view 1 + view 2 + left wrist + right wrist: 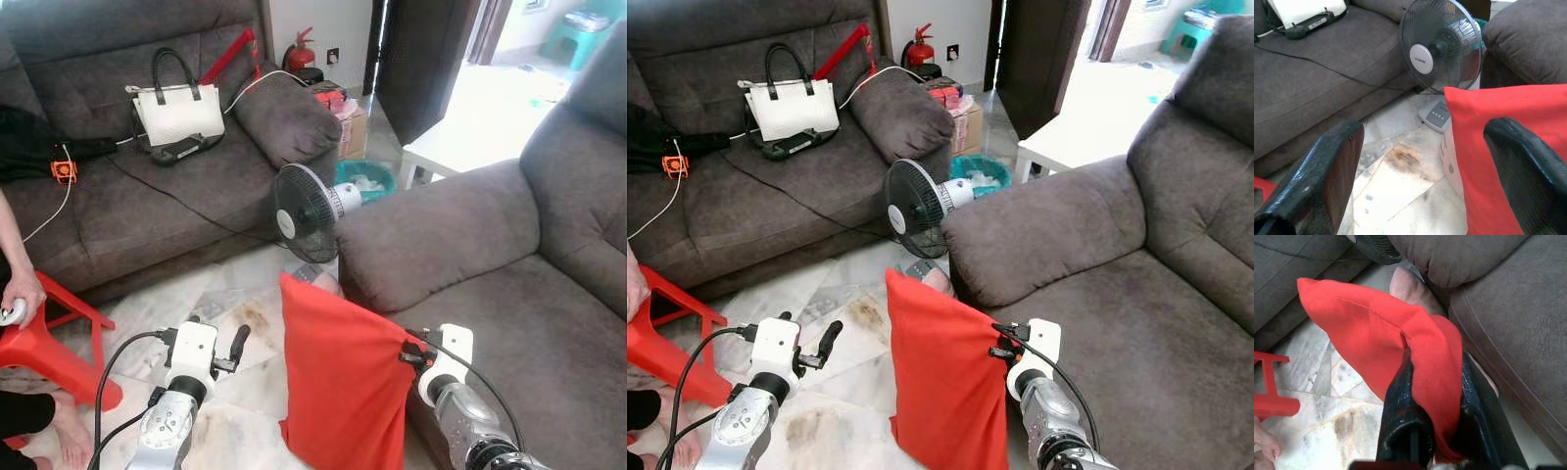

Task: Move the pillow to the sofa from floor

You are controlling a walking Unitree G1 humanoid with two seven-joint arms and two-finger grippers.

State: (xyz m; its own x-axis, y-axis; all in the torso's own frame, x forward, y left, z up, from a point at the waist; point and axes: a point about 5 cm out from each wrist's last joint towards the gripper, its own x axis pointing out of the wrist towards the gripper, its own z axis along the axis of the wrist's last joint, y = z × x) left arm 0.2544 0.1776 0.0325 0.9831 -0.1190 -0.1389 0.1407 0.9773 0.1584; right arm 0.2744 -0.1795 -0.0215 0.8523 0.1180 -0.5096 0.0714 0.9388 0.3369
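Two grey sofas are standing at right angles: the far sofa [147, 196] is carrying a white handbag [178, 113], and the near sofa [509, 284] is sitting on the robot's right. The red pillow [338, 377] is hanging upright in front of the near sofa's seat edge, its lower end near the marble floor [245, 392] and its upper right corner held up. The right gripper [1437, 396] is pinching that corner, the red cloth pressed between its two black fingers. The left gripper [1420, 161] is hovering just left of the pillow with its fingers spread and nothing between them. A black fan [306, 211] is standing between the sofas. A person's hand [18, 294] is resting by a red stool [54, 343].
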